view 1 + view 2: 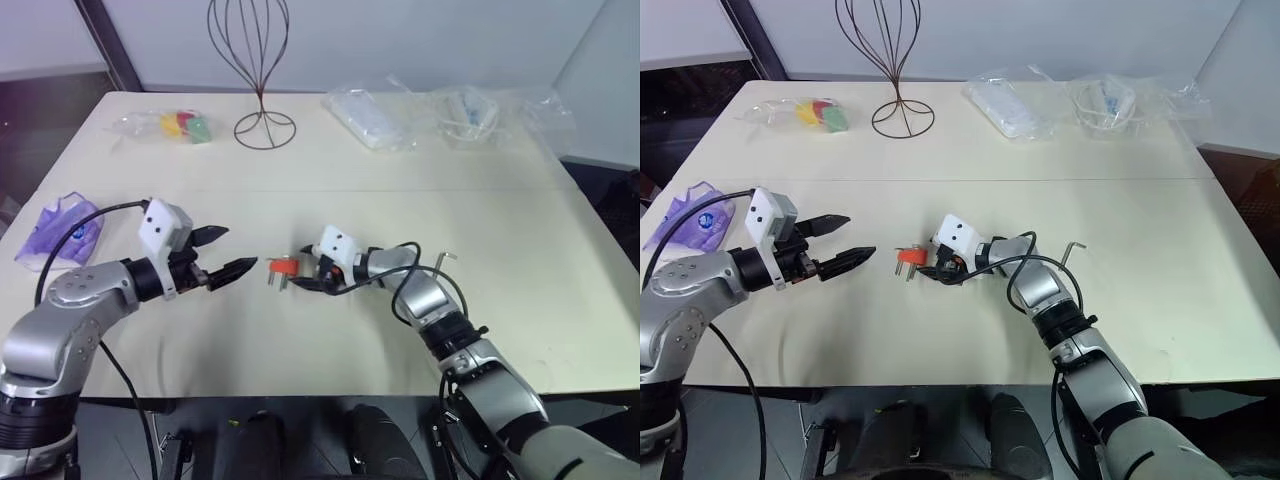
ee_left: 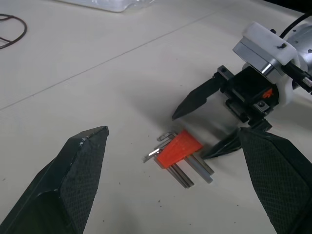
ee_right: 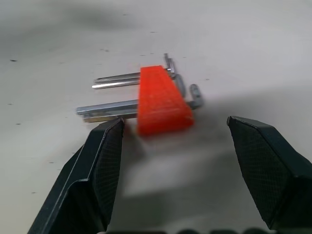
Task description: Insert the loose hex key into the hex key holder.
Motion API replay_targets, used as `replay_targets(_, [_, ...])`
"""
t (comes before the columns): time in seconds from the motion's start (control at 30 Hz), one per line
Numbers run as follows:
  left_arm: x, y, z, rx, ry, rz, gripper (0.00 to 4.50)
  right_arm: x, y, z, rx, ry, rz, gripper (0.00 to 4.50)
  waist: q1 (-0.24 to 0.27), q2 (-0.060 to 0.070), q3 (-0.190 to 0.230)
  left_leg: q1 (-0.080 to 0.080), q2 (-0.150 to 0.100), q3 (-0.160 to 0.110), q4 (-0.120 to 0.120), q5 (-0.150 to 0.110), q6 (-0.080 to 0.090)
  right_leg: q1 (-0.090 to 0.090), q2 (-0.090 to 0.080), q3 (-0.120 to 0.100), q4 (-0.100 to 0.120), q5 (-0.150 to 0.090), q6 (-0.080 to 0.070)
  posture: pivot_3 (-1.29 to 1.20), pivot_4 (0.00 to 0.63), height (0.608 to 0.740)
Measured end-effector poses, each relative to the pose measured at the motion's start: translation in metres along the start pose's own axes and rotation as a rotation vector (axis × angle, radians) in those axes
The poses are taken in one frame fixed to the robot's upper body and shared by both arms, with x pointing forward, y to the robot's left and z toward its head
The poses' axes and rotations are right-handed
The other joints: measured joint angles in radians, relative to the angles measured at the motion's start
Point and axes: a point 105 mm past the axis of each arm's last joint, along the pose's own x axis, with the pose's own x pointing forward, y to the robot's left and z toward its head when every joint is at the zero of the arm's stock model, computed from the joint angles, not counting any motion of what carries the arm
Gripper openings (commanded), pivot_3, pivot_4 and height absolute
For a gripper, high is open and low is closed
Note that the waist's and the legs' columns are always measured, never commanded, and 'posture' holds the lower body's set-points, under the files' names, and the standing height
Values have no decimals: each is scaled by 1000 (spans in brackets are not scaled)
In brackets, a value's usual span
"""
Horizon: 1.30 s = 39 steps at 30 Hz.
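1. We are looking down on a pale bench (image 1: pixel 330 330) with a wire stand (image 1: pixel 262 70) and clear plastic bags (image 1: pixel 372 118) along its far edge and a purple bag (image 1: pixel 62 228) at our left
2. The hex key holder (image 1: pixel 282 269), a small red-orange block with grey keys sticking out of one side, lies flat on the bench near the middle, between our two arms
3. The right gripper (image 3: pixel 175 161) sits low right behind the holder, its fingers (image 3: pixel 105 165) spread wide on either side of the block and touching nothing
4. The left gripper (image 1: pixel 222 256) hangs just left of the holder, well clear of it, with its fingers (image 2: pixel 73 175) apart and empty
5. The loose hex key (image 1: pixel 441 262) is the thin dark L-shaped rod lying on the bench to the right of the right forearm, apart from the holder
6. We judge the holder light and rigid; its smooth plastic may skate on the bench when nudged, so the flat sides of the red body are the place to pinch, not the protruding keys
7. We expect the loose key to be stiff, light and slippery; lying flat, it leaves little to catch, so we would take it across the long leg near the bend
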Motion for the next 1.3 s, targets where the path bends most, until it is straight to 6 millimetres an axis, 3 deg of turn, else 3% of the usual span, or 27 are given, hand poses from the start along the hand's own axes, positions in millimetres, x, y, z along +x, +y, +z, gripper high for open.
replay_targets(0.27, [0, 0, 1, 6, -13, 3, 4423, 8, 0, 3, 14, 0, 43, 3557, -4, 0, 0, 0, 0, 0, 0, 0, 0, 0, 0, 0, 0, 0, 0, 0, 150, 740])
replay_targets(0.43, [0, 0, -3, 0, -12, 9, 4453, 14, 1, 3, 4, -3, 60, 1226, -10, 0, 0, 0, 0, 0, 0, 0, 0, 0, 0, 0, 1, 0, 0, 0, 150, 740])
replay_targets(0.47, [-1, 0, -5, -4, -8, 11, 4453, 14, 0, 3, -5, -3, 59, 946, -11, 0, 0, 0, 0, 0, 0, 0, 0, 0, 0, 0, 1, 0, 0, 0, 150, 740])
replay_targets(0.6, [-1, 0, -8, -7, 0, 15, 4453, 14, -1, 3, -24, -8, 55, 957, -10, 0, 0, 0, 0, -1, 0, 0, 0, 0, 0, 0, 1, 0, 0, 0, 150, 740])
replay_targets(0.7, [-1, 0, -7, -5, -2, 13, 4453, 11, -10, 6, -142, -6, -28, 957, -9, 0, 0, 0, 0, -1, 0, 0, 0, 0, -1, 0, 1, 0, 0, 0, 150, 740])
replay_targets(0.83, [2, 2, -3, -3, -17, -6, 4453, -19, -46, 18, -430, -5, -280, 957, 1, 0, 0, -1, -1, 0, 0, 0, 0, -1, -2, 0, 1, 0, 0, 0, 150, 740])
replay_targets(0.9, [5, 3, 1, 0, -27, -21, 4453, -33, -55, 30, -547, -26, -349, 957, 0, 0, 0, -1, -1, 0, 0, 0, 0, -1, -1, 0, 1, 0, 0, 0, 150, 740])
replay_targets(1.1, [22, -3, 34, -10, -134, -135, 4453, -65, -51, 70, -991, -101, -424, 957, 1, 0, 0, -1, -1, 1, 0, 0, 0, -2, -1, 0, 1, 0, 0, 0, 150, 740])
replay_targets(1.3, [35, -12, 50, -26, -158, -278, 4453, -84, -33, 92, -1325, -181, -388, 957, -1, 0, 0, -1, -1, 1, 0, 0, 0, -2, 0, 1, 1, 0, 0, 0, 150, 740])
